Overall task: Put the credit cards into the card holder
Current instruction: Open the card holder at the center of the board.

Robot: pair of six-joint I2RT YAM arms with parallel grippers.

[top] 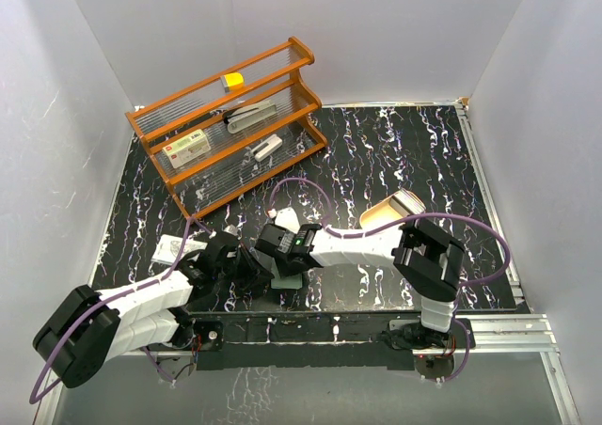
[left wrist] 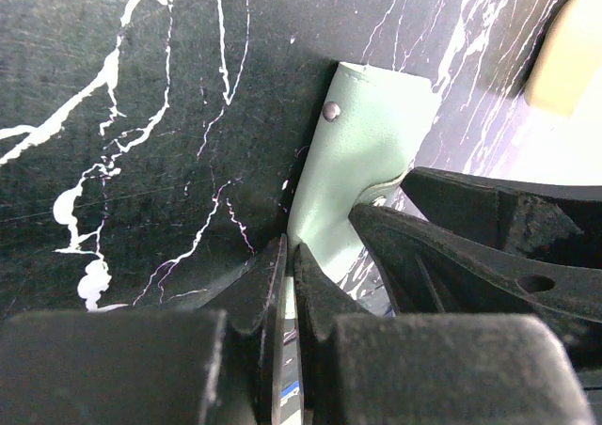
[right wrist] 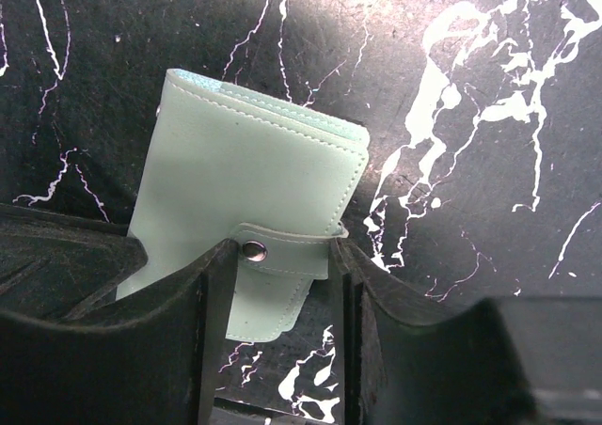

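The card holder (right wrist: 245, 162) is a pale green folding case lying flat on the black marbled table, with its snap strap fastened. My right gripper (right wrist: 282, 248) is open, its fingers either side of the strap end. My left gripper (left wrist: 289, 246) is shut. Its tips reach the near edge of the card holder (left wrist: 362, 143), next to the right gripper's fingers (left wrist: 470, 246). From above, both grippers meet over the card holder (top: 289, 281) near the table's front edge. A pale card (top: 172, 248) lies at the front left.
An orange wooden rack (top: 230, 115) stands at the back left and holds a white box with a red label and other small items. A tan oval tray (top: 390, 213) sits right of centre, behind the right arm. White walls enclose the table.
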